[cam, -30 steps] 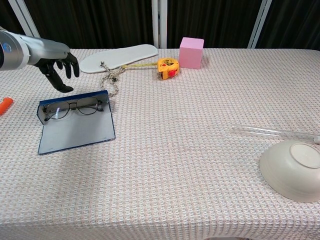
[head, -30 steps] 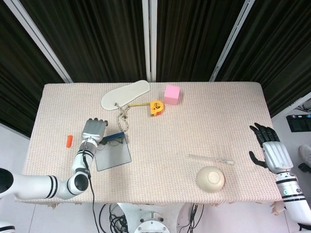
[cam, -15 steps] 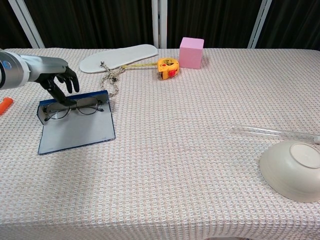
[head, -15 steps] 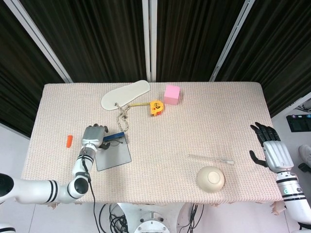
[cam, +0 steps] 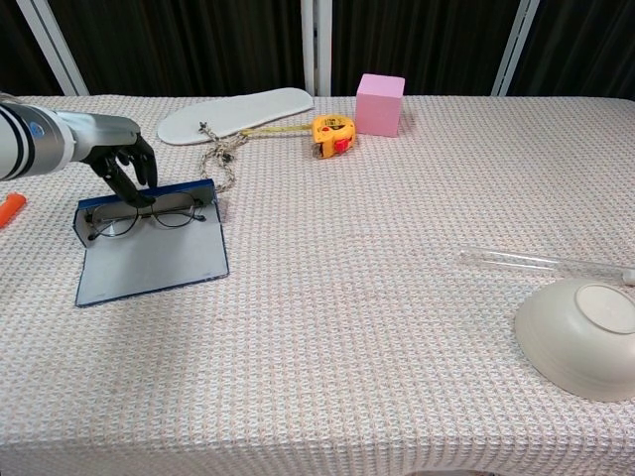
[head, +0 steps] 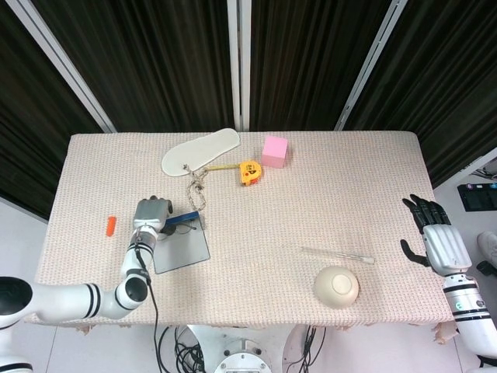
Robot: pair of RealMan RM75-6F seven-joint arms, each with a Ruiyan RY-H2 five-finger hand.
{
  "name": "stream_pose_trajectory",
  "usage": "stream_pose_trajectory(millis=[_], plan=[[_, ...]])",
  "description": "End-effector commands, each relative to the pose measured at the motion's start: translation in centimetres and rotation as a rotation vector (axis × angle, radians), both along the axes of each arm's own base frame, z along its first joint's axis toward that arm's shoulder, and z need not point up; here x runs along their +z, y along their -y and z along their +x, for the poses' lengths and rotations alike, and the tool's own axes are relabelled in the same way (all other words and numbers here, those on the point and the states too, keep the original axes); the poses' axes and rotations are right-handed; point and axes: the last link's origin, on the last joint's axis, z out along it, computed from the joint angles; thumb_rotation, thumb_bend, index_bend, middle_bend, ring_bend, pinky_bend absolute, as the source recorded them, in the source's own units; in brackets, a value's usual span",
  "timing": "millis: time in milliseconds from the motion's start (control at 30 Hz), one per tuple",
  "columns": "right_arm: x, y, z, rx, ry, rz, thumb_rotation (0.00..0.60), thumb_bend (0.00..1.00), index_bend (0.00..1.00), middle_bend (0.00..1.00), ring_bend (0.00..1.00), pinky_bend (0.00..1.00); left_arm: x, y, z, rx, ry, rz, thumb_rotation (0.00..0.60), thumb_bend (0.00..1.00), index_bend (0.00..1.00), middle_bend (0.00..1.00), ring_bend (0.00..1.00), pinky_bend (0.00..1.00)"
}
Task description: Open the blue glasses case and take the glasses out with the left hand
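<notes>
Left robot hand [cam: 121, 159] lowered, fingers now touching glasses [cam: 149, 214]

— Light check: bright and even from overhead, the pale woven cloth-covered surface [head: 311, 186] evenly lit across both views, no hot spots on it.

— Shadows?

— Soft and short. A faint one hugs the upturned cream ceramic bowl [cam: 583, 337], another sits under the pink foam cube [cam: 379, 103].

— Background?

— The black pleated curtains [head: 155, 54] stay deep dark. Focus is crisp in the chest view; the head view bends slightly toward its edges.
</notes>
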Motion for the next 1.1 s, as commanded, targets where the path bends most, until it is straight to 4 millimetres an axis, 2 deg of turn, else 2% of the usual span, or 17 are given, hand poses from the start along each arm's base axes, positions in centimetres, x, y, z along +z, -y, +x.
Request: stream_pose_trajectory(millis=[33,733,1100], plan=[[-0.03,0.01,-0.01,0.0,0.0,0.001,0.6,0.35,0.0,0.0,0.0,0.0,-0.04,-0.12,-0.05,0.009,0.008,0.0,0.499,0.36,0.38,0.24,0.11,0.23],[-0.16,0.02,-0.04,-0.002,-0.006,0.003,0.6,0.35,0.0,0.0,0.0,0.0,0.05,-0.61,-0.33,0.011,0.039,0.02,0.499,0.41,0.51,0.26,0.11,0.23],[-0.28,0.03,-0.03,-0.002,-0.008,0.006,0.6,0.35,0.0,0.0,0.0,0.0,0.2,-0.59,0.18,-0.037,0.059,0.041,0.524,0.42,0.53,0.26,0.1,0.23]])
